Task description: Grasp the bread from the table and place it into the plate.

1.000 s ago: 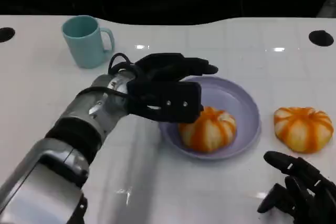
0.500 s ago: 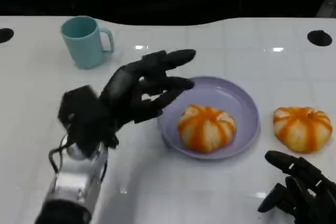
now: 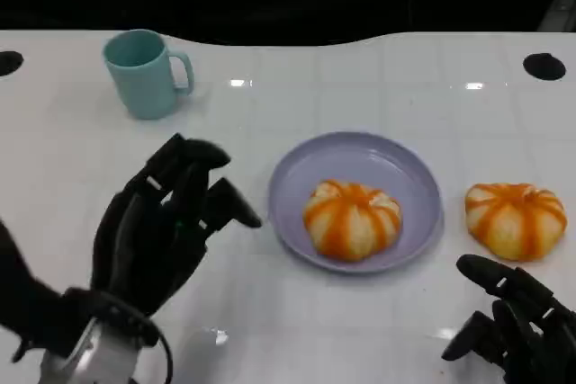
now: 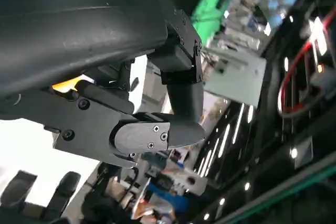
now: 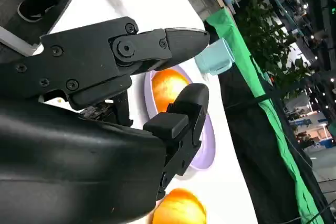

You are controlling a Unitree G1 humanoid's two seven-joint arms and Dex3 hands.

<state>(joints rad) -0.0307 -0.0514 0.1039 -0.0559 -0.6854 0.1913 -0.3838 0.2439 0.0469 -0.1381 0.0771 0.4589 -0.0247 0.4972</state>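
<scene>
An orange-and-cream striped bread (image 3: 352, 218) lies inside the lilac plate (image 3: 407, 177) at the table's middle; the right wrist view shows this bread (image 5: 167, 86) on the plate (image 5: 206, 153) too. A second bread (image 3: 515, 219) lies on the table right of the plate, and appears again in the right wrist view (image 5: 178, 209). My left hand (image 3: 165, 227) is raised left of the plate, fingers closing, holding nothing. My right hand (image 3: 513, 325) rests low at the front right, just in front of the second bread, fingers apart and empty.
A teal mug (image 3: 144, 71) stands at the back left, also in the right wrist view (image 5: 215, 58). Dark round holes (image 3: 545, 66) sit at the table's far corners. The white table (image 3: 288, 114) lies bare between mug and plate.
My left hand has pulled back from over the plate toward the front left, leaving the bread lying in the plate. The right hand has stayed put.
</scene>
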